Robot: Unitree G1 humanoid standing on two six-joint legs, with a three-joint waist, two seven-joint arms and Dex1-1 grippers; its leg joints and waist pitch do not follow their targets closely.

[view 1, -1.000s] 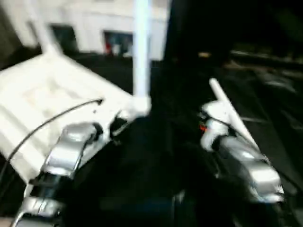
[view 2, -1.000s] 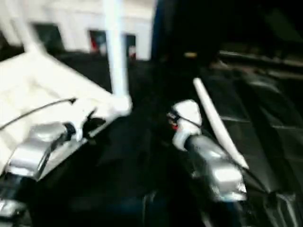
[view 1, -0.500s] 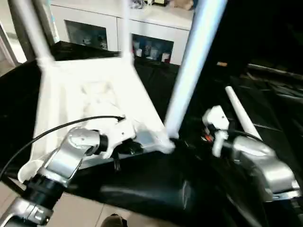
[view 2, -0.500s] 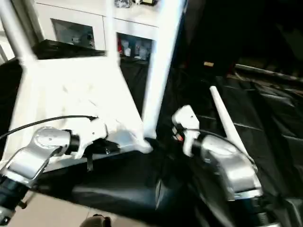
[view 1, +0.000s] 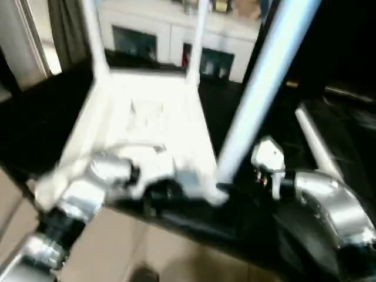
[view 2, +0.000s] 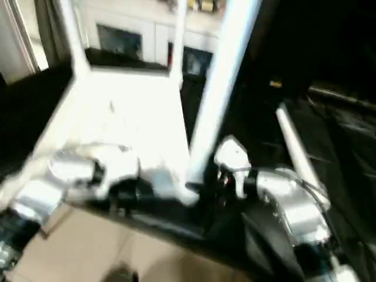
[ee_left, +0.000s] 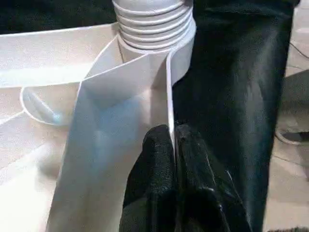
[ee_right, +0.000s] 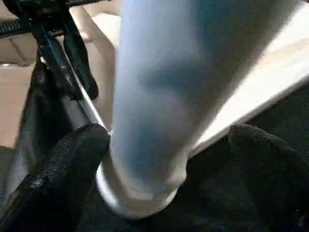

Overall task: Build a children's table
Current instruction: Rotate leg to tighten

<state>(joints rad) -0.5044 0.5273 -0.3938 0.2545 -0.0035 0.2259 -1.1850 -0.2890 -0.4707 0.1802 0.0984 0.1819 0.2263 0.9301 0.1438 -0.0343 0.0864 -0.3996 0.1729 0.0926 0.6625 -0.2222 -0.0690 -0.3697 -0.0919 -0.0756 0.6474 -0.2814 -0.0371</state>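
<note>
The children's table lies upside down: its white ribbed tabletop (view 1: 147, 123) rests on a black-covered surface with three legs standing in corner sockets. The nearest leg (view 1: 258, 94) rises from the near right corner, and its ribbed end (ee_left: 153, 24) sits in the socket. Another leg (view 1: 317, 147) lies loose on the cover to the right. My left gripper (ee_left: 172, 137) is shut on the tabletop's thin near rim, close to that socket. My right gripper (ee_right: 169, 150) is open, one finger (ee_right: 72, 159) on each side of the nearest leg's base (ee_right: 164, 121).
A white cabinet with glass doors (view 1: 153, 35) stands behind the table. The black cover (view 1: 346, 123) stretches away to the right. Beige floor (view 1: 129, 247) lies just below the tabletop's near edge.
The whole view has swung and tilted down, bringing the floor into sight. Both grippers stay at the tabletop's near right corner, the left still on the rim, the right still open.
</note>
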